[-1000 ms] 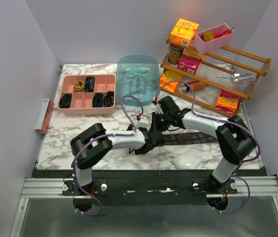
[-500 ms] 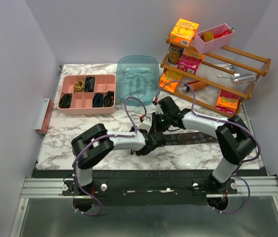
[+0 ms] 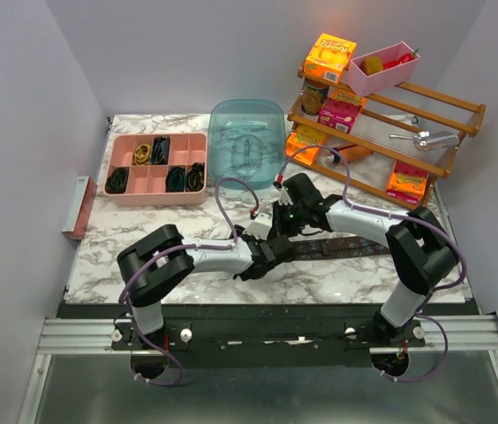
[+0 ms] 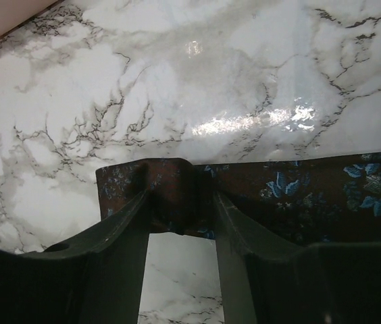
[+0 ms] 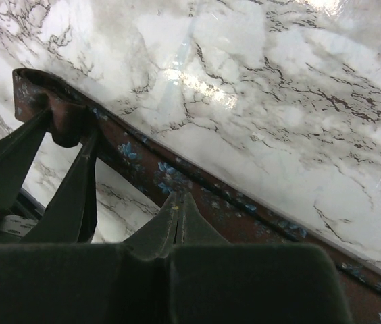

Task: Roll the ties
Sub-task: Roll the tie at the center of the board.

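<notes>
White marble table (image 3: pixel 143 238), plain grey walls (image 3: pixel 37 106); pink divided tray (image 3: pixel 156 200) at the far left corner holds rolled ties (image 3: pixel 117 181); wooden rack (image 3: pixel 448 113) at far right. We see a dark brown tie (image 4: pixel 298 196) with blue flowers lying flat mid-table, running rightward; left gripper (image 4: pixel 180 202) straddles its humped end, jaws parted, grip unclear to us; right gripper (image 5: pixel 179 201) closed, tips just off the tie.

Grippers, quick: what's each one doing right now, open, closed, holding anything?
Left gripper: fingers apart around the tie at its folded end; whether they grip it cannot be told.
Right gripper: closed, tip near the tie's edge, nothing held.
</notes>
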You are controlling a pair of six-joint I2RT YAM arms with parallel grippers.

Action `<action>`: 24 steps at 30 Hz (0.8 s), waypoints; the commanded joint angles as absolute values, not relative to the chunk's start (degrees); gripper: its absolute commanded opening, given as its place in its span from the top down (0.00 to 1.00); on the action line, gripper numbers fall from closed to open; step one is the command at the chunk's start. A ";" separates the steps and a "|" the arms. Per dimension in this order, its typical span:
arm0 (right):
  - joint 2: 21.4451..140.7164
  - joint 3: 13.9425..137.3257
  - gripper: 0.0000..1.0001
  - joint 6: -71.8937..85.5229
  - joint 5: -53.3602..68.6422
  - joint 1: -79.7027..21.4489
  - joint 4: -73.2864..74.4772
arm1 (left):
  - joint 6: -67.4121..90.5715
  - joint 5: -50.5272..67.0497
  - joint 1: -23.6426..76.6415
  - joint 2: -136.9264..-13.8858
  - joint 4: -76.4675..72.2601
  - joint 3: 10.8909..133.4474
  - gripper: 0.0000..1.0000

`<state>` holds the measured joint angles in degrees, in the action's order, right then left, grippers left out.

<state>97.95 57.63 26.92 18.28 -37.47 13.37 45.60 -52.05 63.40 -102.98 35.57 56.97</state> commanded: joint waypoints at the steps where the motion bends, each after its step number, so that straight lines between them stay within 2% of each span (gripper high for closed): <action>1: 98.88 56.87 1.00 26.37 18.54 -37.27 12.57 | 46.49 -45.62 63.81 -100.11 29.28 54.15 0.48; 7: 98.35 57.48 1.00 25.58 19.77 -37.27 12.30 | 45.70 -44.30 63.63 -94.49 26.19 51.42 0.45; 15: 96.68 60.73 1.00 24.43 21.79 -38.05 12.39 | 44.39 -41.31 62.05 -82.99 23.21 47.91 0.28; 19: 98.08 63.45 1.00 24.26 23.11 -38.93 12.66 | 44.38 -38.77 59.60 -76.13 21.36 43.87 0.23; 24: 101.07 67.93 1.00 24.17 24.78 -41.39 12.66 | 44.91 -31.04 51.17 -65.34 18.20 37.63 0.21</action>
<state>98.26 63.88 25.32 22.06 -39.31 13.13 44.16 -38.04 56.80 -72.69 21.69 42.13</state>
